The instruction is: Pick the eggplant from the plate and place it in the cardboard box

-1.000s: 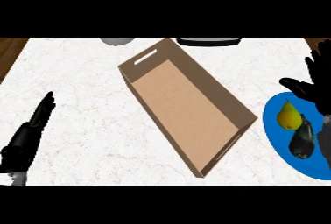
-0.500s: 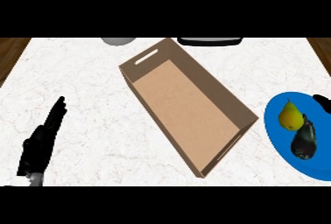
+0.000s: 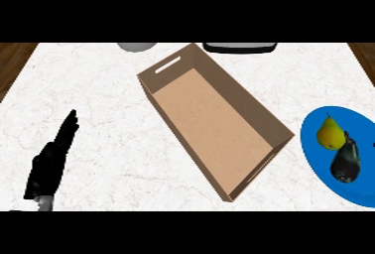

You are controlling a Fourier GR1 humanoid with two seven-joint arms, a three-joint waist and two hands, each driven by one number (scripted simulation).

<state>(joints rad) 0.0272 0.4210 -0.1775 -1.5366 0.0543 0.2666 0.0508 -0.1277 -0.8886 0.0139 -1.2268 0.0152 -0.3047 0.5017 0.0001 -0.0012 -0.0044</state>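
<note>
While the eggplant lay on the blue plate at the right edge of the frame, just below a yellow pear, you had no hand on it; your right hand did not show at all. Your left hand stood at the lower left, fingers straight and pressed together, holding nothing. I judge it was resting, well apart from the work. The cardboard box lay open and slantwise mid-frame, its lower right end near the plate, which should keep the carry short. The counter was white marble. Brown wood showed at the upper corners, and a grey round object and a dark object sat at the top edge.
</note>
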